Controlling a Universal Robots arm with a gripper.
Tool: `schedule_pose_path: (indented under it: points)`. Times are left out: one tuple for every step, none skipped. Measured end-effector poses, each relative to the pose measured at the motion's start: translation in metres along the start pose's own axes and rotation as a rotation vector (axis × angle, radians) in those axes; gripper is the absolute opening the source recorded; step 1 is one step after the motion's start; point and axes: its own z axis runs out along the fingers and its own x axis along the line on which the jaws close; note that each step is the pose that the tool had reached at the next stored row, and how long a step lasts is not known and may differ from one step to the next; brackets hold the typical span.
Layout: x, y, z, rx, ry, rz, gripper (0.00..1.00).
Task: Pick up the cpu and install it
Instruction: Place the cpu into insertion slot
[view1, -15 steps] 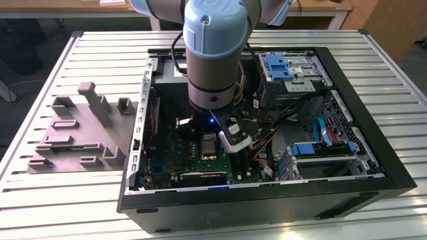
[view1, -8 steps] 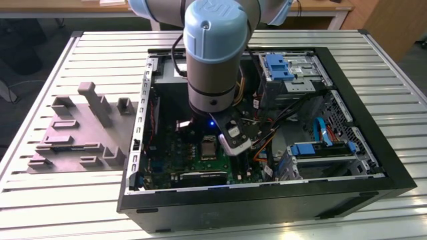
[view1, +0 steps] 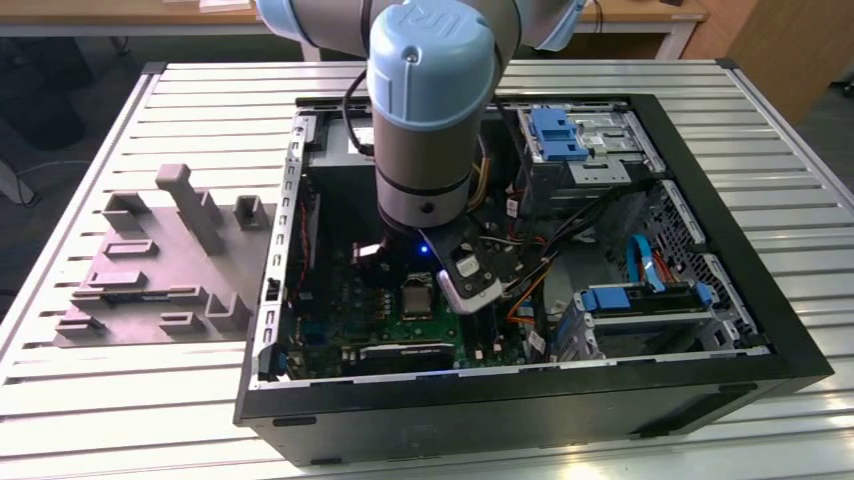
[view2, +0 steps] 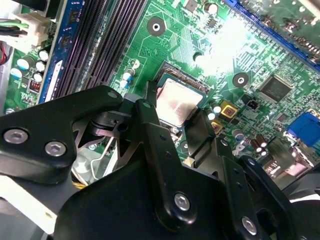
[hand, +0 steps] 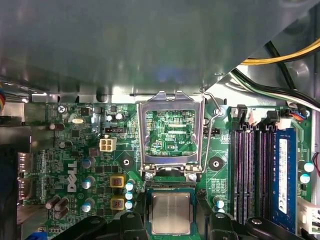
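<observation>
My end effector (hand: 172, 221) hangs low over the motherboard (hand: 75, 150) inside the open computer case (view1: 747, 330). Its black fingers (hand: 134, 224) stand one on each side of the cpu (hand: 171, 212). In the first wrist view no gap shows between each finger and the chip's edge, so I am gripping the cpu. The cpu lies flat in its socket with its pale metal top facing up and the darker socket rim around it. In the second wrist view it appears as a bright square between my two fingers. Just beyond the chip, the silver socket frame (hand: 172, 132) is swung open on its hinge, and green board shows through its window. The wire lever (hand: 212, 107) stands raised beside the frame. The dark memory slots (hand: 250, 170) run along one side of the socket, and a blue-labelled module (hand: 282, 175) sits in the outermost one. Yellow and black cables (hand: 285, 55) pass above them. White lettering is printed on the board in several places, and I leave it unread. In the exterior view my arm (view1: 427, 120) reaches straight down into the case. A grey moulded tray (view1: 147, 270) with upright posts lies on the slatted table (view1: 80, 400), just beside the case on the exterior view's left.
</observation>
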Motion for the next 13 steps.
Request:
schedule_pose_path:
  points:
    - [0.0000,-0.0003,0.0001,0.0000,0.0000,0.000,0.47]
    - [0.0000,-0.0004,0.0003,-0.0001,-0.0001,0.000,0.47]
    - [0.0000,-0.0004,0.0006,-0.0001,-0.0001,0.000,0.47]
    - [0.0000,-0.0004,0.0010,-0.0001,-0.0001,0.000,0.47]
    - [0.0000,-0.0005,0.0014,-0.0001,-0.0001,0.000,0.47]
    - [0.0000,-0.0005,0.0020,-0.0001,-0.0001,0.000,0.47]
    - [0.0000,-0.0005,0.0025,-0.0001,0.0000,0.000,0.47]
    - [-0.0001,-0.0005,0.0031,0.0000,0.0000,0.000,0.47]
    - [-0.0001,-0.0005,0.0037,-0.0001,0.0000,0.000,0.47]
    - [-0.0001,-0.0005,0.0044,-0.0001,-0.0001,0.000,0.47]
    - [-0.0001,-0.0006,0.0050,0.0001,0.0000,0.000,0.47]
    - [0.0000,-0.0007,0.0054,0.0005,0.0002,0.000,0.47]
    - [0.0000,-0.0007,0.0055,0.0006,0.0002,0.000,0.47]
